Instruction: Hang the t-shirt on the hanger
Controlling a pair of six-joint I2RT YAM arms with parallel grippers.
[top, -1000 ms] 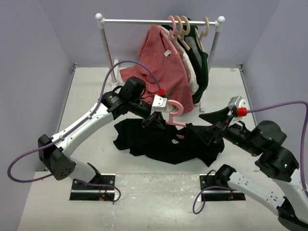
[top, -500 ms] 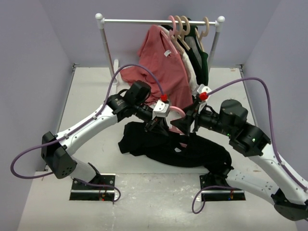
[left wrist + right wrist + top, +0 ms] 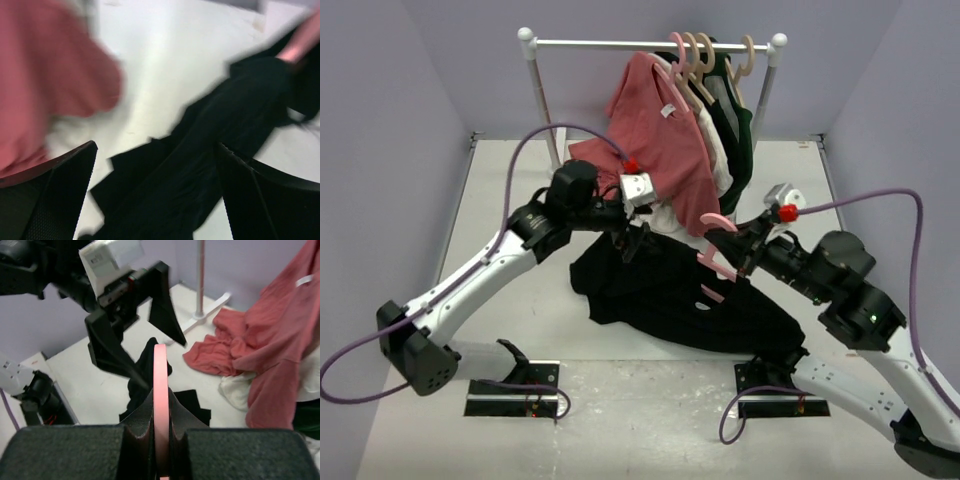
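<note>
— Where do we have the hanger (image 3: 718, 268)?
— In our right gripper (image 3: 738, 260), clenched on the pink bar. The wrist view shows the bar edge-on between the fingers.
— And our left gripper (image 3: 635, 240)?
— Released and holding nothing. Its jaws are spread wide above the t-shirt (image 3: 665, 300), just beside the salmon-red shirt (image 3: 660, 150).
— Where is the t-shirt itself?
— We see it hanging between our arms, on the hanger.

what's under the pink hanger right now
The black t-shirt hangs from the hanger over the table. The table beneath the cloth is hidden from above.
</note>
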